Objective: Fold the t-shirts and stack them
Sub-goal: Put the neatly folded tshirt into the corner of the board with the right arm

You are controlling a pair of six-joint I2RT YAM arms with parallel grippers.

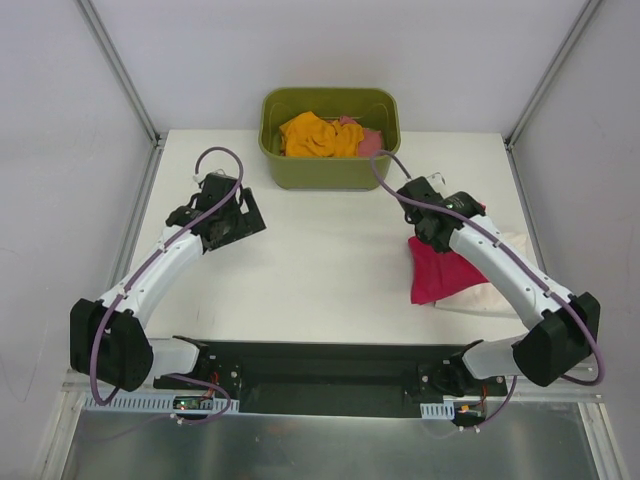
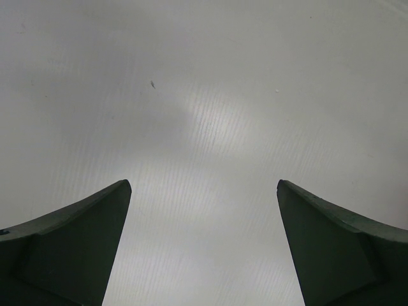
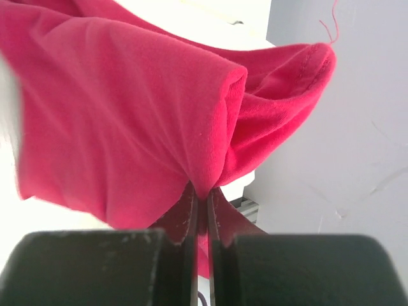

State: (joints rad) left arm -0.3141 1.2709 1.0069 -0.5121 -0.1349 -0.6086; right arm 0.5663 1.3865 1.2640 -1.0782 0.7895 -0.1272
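At the left, the left fingers are spread wide apart and hold nothing, poised over bare white tabletop. At the middle far edge stands an olive-green tub holding a crumpled orange t-shirt, with a salmon-pink t-shirt tucked just beside it on the right. At the right, the right fingers are pressed together on a fold of the crimson-pink t-shirt. The cloth fans out from that pinch toward the near edge of the tabletop, so its long axis runs away from the fingers toward the arm bases. Its lower part appears to rest on a cream-white t-shirt lying flat at the right edge. The crimson-pink t-shirt is in the right arm's grasp and well apart from the left fingers, which would likely have to cross the open tabletop rightward to take a second corner.
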